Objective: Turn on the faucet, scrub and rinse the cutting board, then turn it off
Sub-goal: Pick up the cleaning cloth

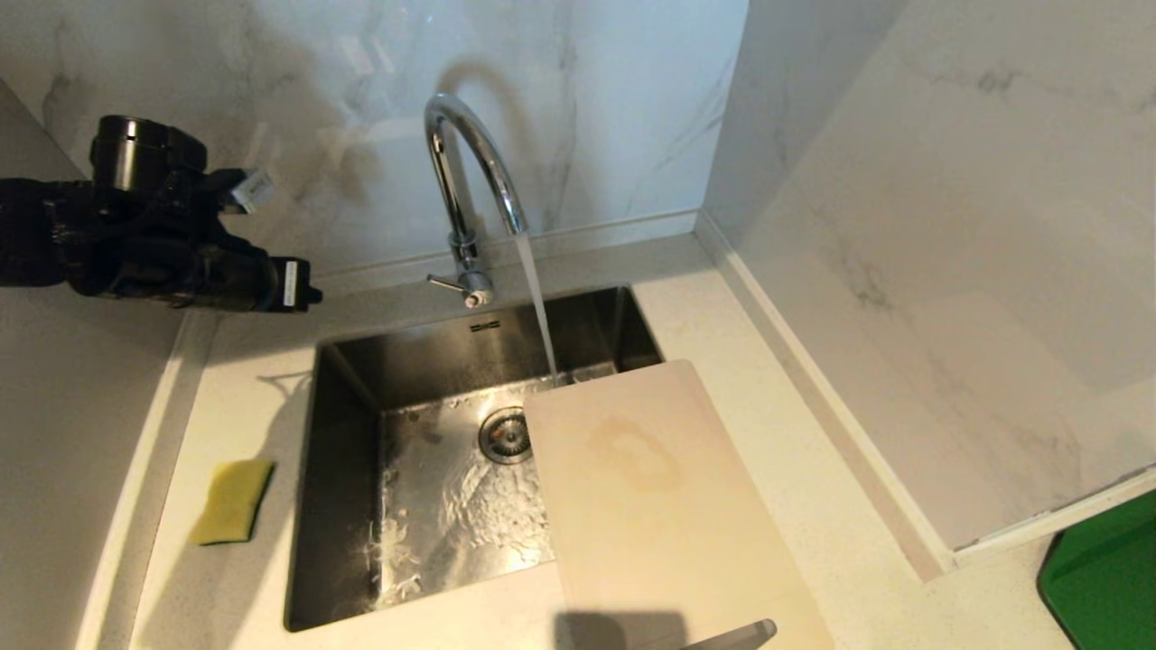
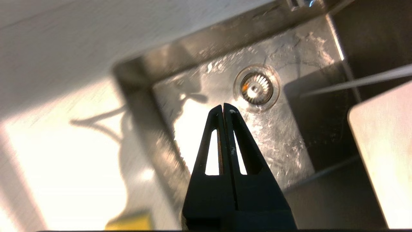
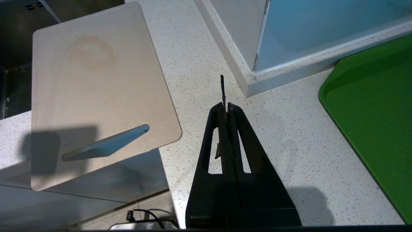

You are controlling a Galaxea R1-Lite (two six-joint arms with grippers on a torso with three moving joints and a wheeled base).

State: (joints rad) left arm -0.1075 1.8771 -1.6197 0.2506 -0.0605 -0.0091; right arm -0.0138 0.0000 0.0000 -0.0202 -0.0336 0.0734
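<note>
The chrome gooseneck faucet (image 1: 470, 171) is running. Its water stream (image 1: 539, 307) falls into the sink just past the far corner of the cutting board (image 1: 650, 506). The small lever (image 1: 447, 283) at the faucet's base points left. The beige board, with a brownish ring stain, lies on the sink's right rim, partly over the basin, and overhangs the counter's front edge; its slot handle (image 3: 106, 143) is at the near end. My left gripper (image 1: 312, 293) hangs shut and empty, high to the left of the faucet above the counter (image 2: 223, 108). My right gripper (image 3: 226, 107) is shut over bare counter, right of the board.
A yellow-and-green sponge (image 1: 232, 501) lies on the counter left of the steel sink (image 1: 343, 469). The drain (image 1: 504, 435) sits in the wet basin floor. Marble walls close the back and right. A green tray (image 1: 1106, 578) sits at the near right.
</note>
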